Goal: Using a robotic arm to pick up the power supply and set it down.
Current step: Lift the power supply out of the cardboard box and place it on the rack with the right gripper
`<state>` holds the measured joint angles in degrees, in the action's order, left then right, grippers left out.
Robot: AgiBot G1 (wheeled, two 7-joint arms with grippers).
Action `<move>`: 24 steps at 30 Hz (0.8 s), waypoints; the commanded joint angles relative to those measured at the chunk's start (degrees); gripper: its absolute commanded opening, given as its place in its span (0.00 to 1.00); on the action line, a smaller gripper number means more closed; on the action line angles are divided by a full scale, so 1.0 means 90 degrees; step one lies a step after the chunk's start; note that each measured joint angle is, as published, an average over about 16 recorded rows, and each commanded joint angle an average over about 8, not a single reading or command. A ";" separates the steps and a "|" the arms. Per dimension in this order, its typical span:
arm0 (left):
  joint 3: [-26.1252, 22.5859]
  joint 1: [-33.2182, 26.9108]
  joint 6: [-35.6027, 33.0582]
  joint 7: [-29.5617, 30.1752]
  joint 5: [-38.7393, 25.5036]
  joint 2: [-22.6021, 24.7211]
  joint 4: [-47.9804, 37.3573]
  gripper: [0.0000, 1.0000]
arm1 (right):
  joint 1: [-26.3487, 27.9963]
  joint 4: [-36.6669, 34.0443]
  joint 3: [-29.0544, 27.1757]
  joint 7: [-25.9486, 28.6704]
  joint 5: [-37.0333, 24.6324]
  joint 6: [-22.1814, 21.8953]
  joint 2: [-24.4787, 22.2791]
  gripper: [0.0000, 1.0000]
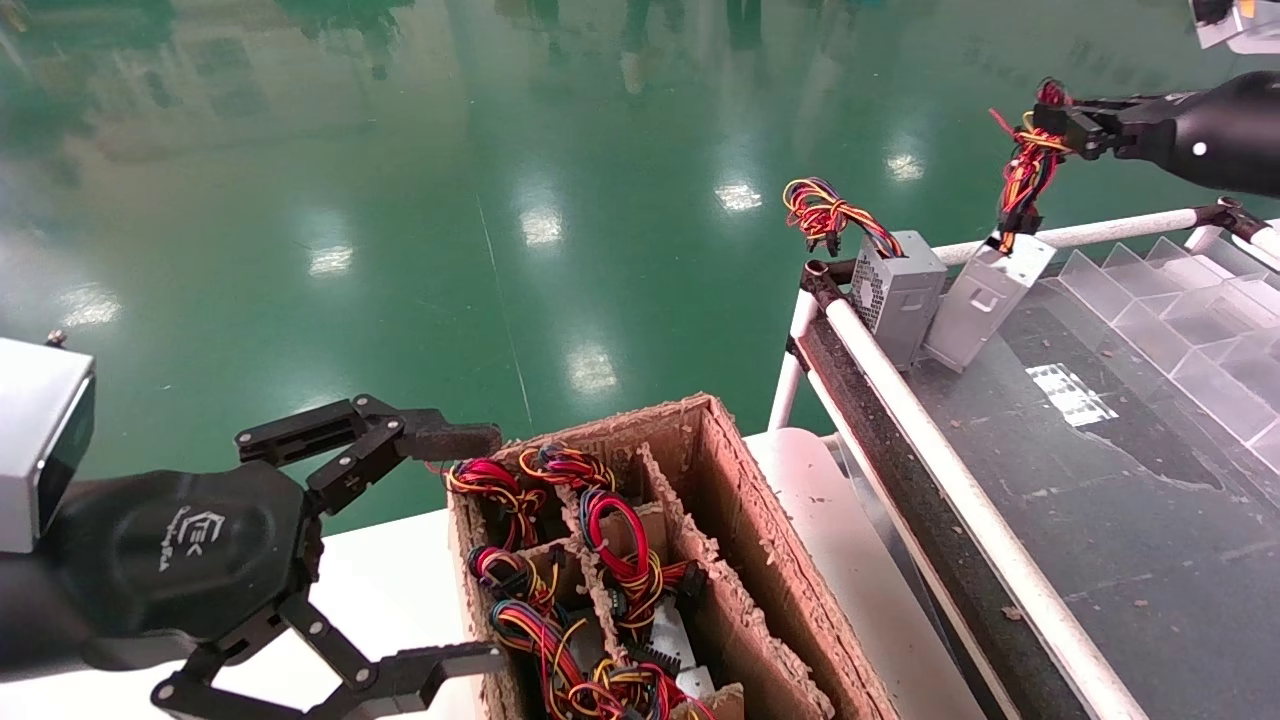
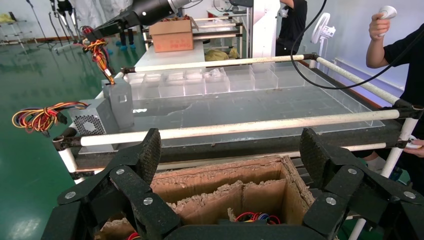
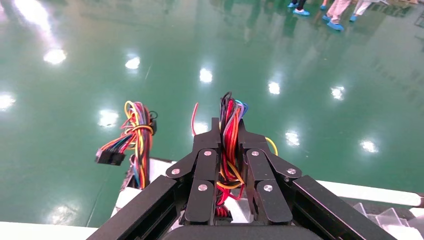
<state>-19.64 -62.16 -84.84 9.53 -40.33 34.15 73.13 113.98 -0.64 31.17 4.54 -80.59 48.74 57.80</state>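
The power supply [image 1: 985, 300] is a silver-grey box hanging tilted at the far corner of the dark table [image 1: 1120, 500], its lower end at the surface. Its upright red, yellow and black wire bundle [image 1: 1025, 170] runs up into my right gripper [image 1: 1060, 125], which is shut on the wires [image 3: 229, 145]. The left wrist view shows the same box [image 2: 120, 100] under the robotic arm [image 2: 150, 10]. My left gripper [image 1: 470, 550] is wide open with nothing in it, beside the cardboard box [image 1: 720, 500] at lower left.
A second grey supply [image 1: 900, 290] with a curled wire loop [image 1: 825, 215] stands against the held one. The cardboard box holds several more wire bundles [image 1: 610, 540]. White rail pipes [image 1: 950, 470] edge the table; clear bins [image 1: 1180, 320] line its far side. A person [image 2: 400, 45] stands beyond.
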 commanded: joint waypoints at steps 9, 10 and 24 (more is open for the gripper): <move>-0.0002 -0.0001 0.0001 -0.0001 0.0001 -0.0001 0.0000 1.00 | -0.0098 0.0029 0.0022 0.0021 -0.0031 -0.0268 0.0221 0.00; -0.0002 -0.0001 0.0001 -0.0001 0.0001 -0.0001 0.0000 1.00 | -0.0114 0.0028 0.0022 0.0023 -0.0032 -0.0333 0.0256 0.00; -0.0005 -0.0001 0.0002 -0.0002 0.0003 -0.0002 0.0000 1.00 | -0.0233 0.0052 0.0010 0.0078 -0.0014 -0.0848 0.0611 0.00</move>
<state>-19.69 -62.17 -84.82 9.51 -40.30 34.13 73.13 111.90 -0.17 31.24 5.24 -80.70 41.13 63.33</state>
